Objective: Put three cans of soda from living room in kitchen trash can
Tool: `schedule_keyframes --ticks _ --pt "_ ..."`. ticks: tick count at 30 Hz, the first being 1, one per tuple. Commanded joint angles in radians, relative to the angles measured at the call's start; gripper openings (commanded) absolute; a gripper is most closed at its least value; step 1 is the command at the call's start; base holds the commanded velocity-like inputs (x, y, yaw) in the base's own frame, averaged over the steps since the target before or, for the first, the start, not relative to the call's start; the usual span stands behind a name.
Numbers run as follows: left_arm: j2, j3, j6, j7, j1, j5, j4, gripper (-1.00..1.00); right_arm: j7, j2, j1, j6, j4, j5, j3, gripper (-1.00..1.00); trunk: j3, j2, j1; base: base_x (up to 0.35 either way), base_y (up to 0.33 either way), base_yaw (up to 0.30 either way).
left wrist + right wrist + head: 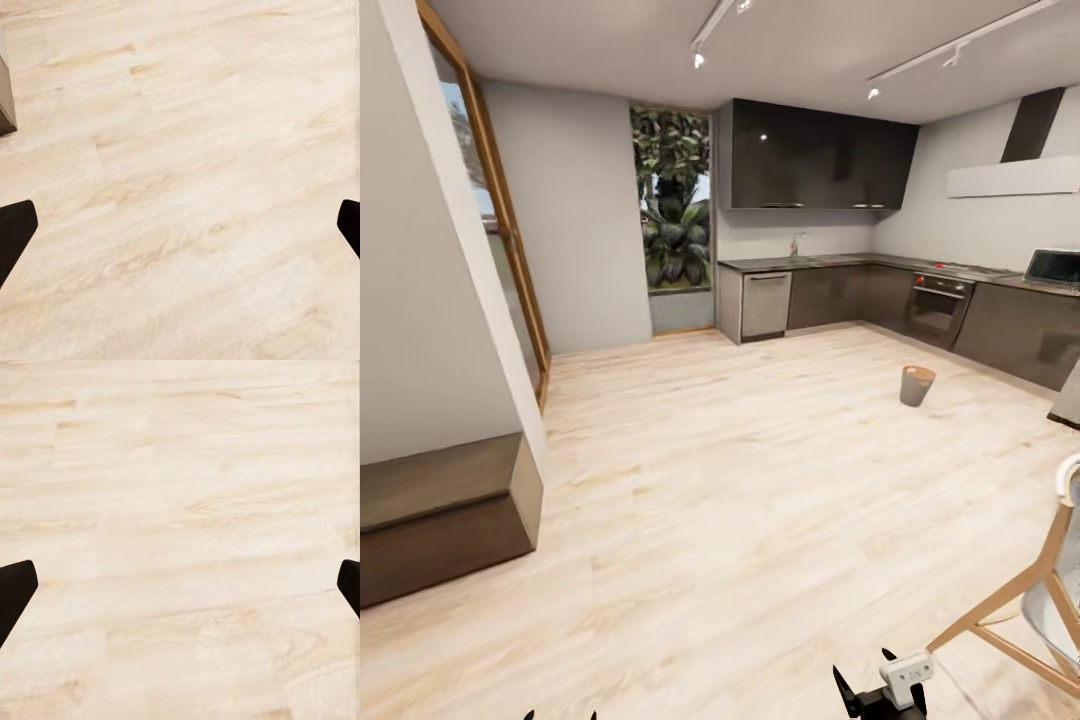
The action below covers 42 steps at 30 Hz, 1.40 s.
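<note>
Location: the kitchen (880,250) is seen ahead from the head view, across a light wood floor (740,500).
Tash can: the tash can (917,385) is stood upright on the floor, in front of the oven (937,308) and well apart from both arms.
Soda cans: none can be made out in any view.
Left claw: the left claw (180,229) is held spread, its two black fingertips (15,229) set at opposite edges of the left wrist view, with bare floor between them and nothing gripped.
Right claw: the right claw (180,589) is likewise spread wide over bare floor, its fingertips (15,589) well apart, nothing pinched.
Right arm: dark finger tips and a white fitting (905,675) are seen at the bottom edge of the head view.
Kitchen fittings: dark wall cabinets (815,155), a dishwasher front (765,303), a white hood (1015,175) and a pale microwave (1055,267) on the tabletop are visible.
Near left: a low dark-wood bench (445,515) is set against the wall.
Near right: a wooden-legged chair (1040,595) is partly in view.
</note>
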Motion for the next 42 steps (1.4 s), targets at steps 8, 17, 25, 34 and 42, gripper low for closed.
schedule_keyframes --ticks 8,17,25,34,42 --pt "0.000 0.000 0.000 0.000 0.000 0.000 -0.001 1.00 0.000 0.000 0.001 0.000 0.012 -0.001 0.000 1.00 0.000 0.000 0.000 0.304 0.115 -0.248" --pt "0.000 0.001 0.001 0.000 0.000 0.000 0.000 1.00 0.000 0.000 0.000 0.000 0.031 -0.001 0.000 1.00 0.000 0.000 0.000 0.302 0.156 -0.251" --pt "-0.001 0.001 0.001 0.000 0.000 -0.001 0.000 1.00 0.000 0.000 0.000 0.000 0.034 -0.002 0.000 1.00 0.000 0.000 0.000 0.296 0.191 -0.252" --pt "0.000 0.001 0.001 0.000 0.000 0.000 0.000 1.00 0.000 0.000 0.000 0.000 0.035 -0.002 0.000 1.00 0.000 0.000 0.000 0.291 0.200 -0.252" --pt "-0.001 0.002 0.000 0.000 0.000 0.000 0.000 1.00 0.000 0.000 -0.001 0.000 0.035 -0.002 0.000 1.00 0.000 0.000 0.000 0.284 0.211 -0.243"
